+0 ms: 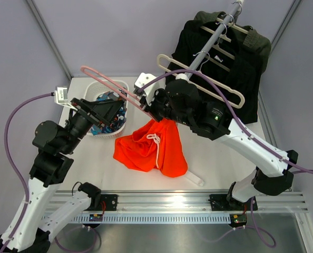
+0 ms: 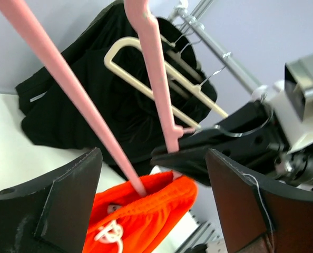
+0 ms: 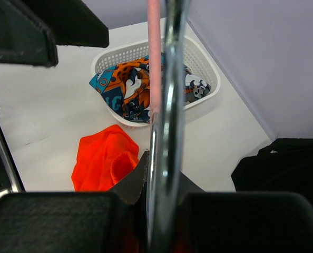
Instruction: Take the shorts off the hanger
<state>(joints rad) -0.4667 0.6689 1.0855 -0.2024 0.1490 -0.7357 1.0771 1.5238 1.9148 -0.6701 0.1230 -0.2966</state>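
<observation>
A pink hanger (image 1: 111, 84) is held up in the air over the table's left middle. My right gripper (image 1: 150, 107) is shut on its metal hook (image 3: 167, 126). The plain orange shorts (image 1: 152, 146) with a white drawstring hang by the waistband from the hanger's end and sag onto the table. In the left wrist view the shorts (image 2: 146, 211) lie between my open left fingers (image 2: 67, 200), which do not touch them. My left gripper (image 1: 122, 109) hovers over the basket. The patterned shorts (image 3: 133, 87) lie in the white basket (image 3: 201, 63).
Black and dark olive garments (image 1: 225, 58) hang on cream hangers (image 1: 204, 84) on a metal rail (image 1: 219, 31) at the back right. A small white piece (image 1: 194, 179) lies near the table's front edge. Grey walls close in on both sides.
</observation>
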